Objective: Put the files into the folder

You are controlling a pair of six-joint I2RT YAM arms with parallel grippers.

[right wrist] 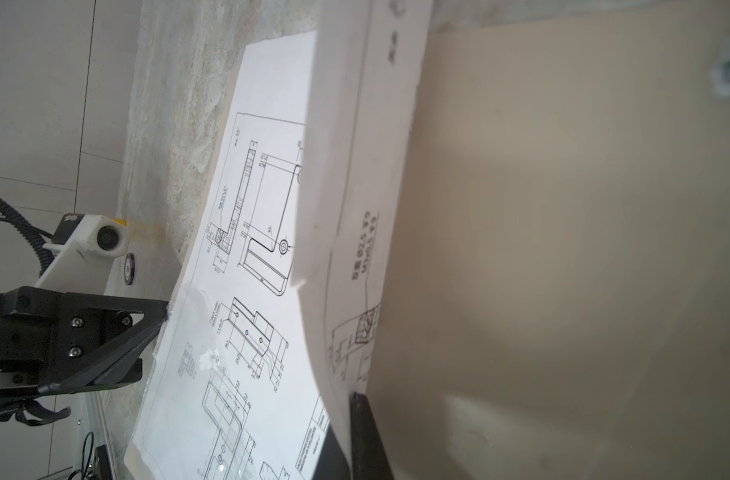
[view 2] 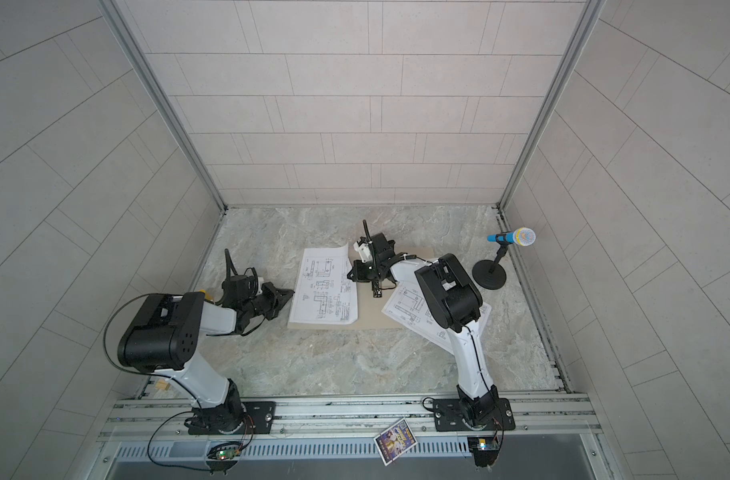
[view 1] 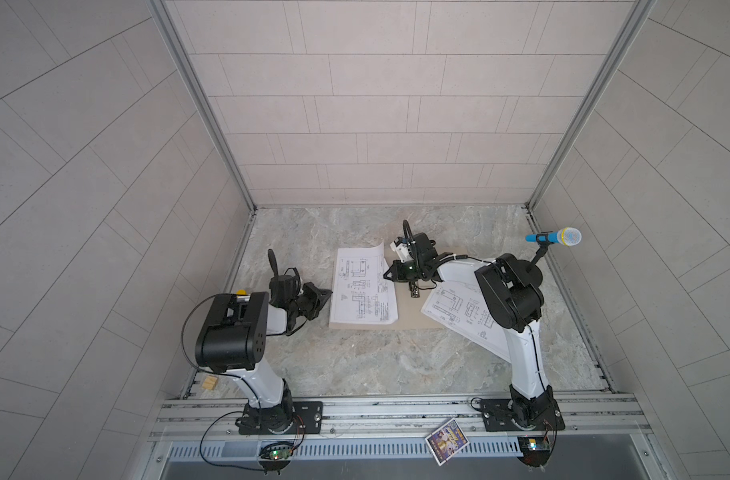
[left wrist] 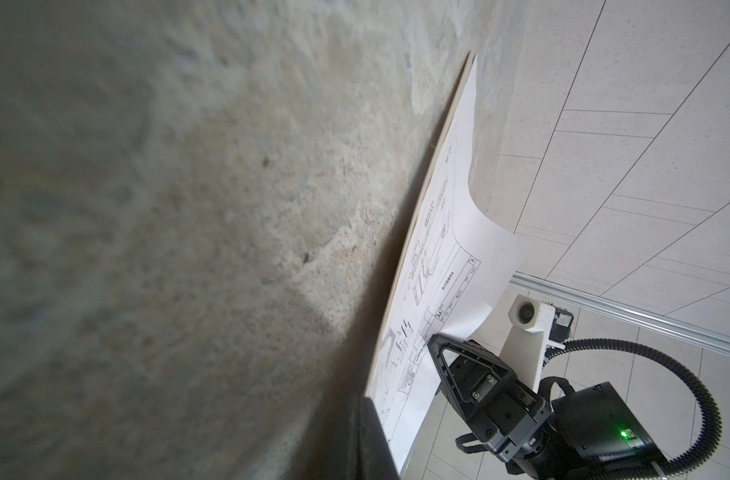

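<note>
Right gripper (view 1: 386, 274) pinches the curled right edge of the drawing sheet (view 1: 363, 291) on the open folder (view 1: 407, 313); left gripper (view 1: 329, 293) closed, tips at sheet's left edge.

Tan folder (view 1: 409, 320) open flat, drawing sheet (view 1: 363, 291) on left half, right edge lifted, second sheet (view 1: 455, 311) askew overhanging right

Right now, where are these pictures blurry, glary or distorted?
In both top views the side walls splay outward, stretched; left wrist view, near tabletop blurred; right wrist view, folder and lifted sheet soft, glare on flat sheet.
</note>
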